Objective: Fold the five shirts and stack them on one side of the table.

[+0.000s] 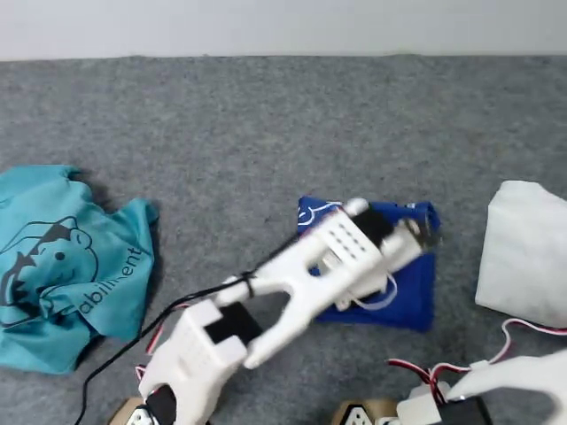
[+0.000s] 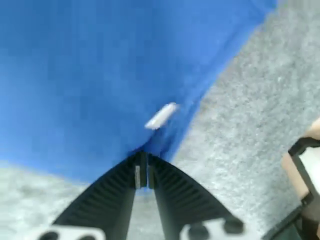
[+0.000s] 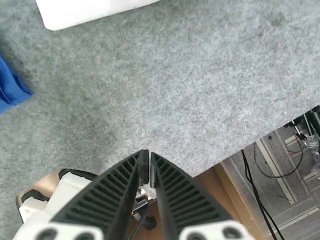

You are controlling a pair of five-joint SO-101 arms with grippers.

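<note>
A folded blue shirt [image 1: 412, 285] lies on the grey mat at centre right. My left arm stretches over it, and the left gripper [image 1: 425, 232] sits at the shirt's near left corner. Seen from the left wrist, that gripper [image 2: 142, 170] is shut on the edge of the blue shirt [image 2: 100, 75], beside a small white tag [image 2: 162, 116]. A folded white shirt [image 1: 527, 252] lies at the right edge. A crumpled teal shirt [image 1: 62, 266] with a printed figure lies at the left. My right gripper [image 3: 146, 170] is shut on nothing, low over the mat near the front edge.
The grey mat [image 1: 266, 124] is bare across the back. The right arm's base and wires [image 1: 496, 385] sit at the front right. Past the table's front edge [image 3: 235, 160] I see floor and cables. The white shirt [image 3: 85, 10] and a blue shirt corner [image 3: 10, 90] show in the right wrist view.
</note>
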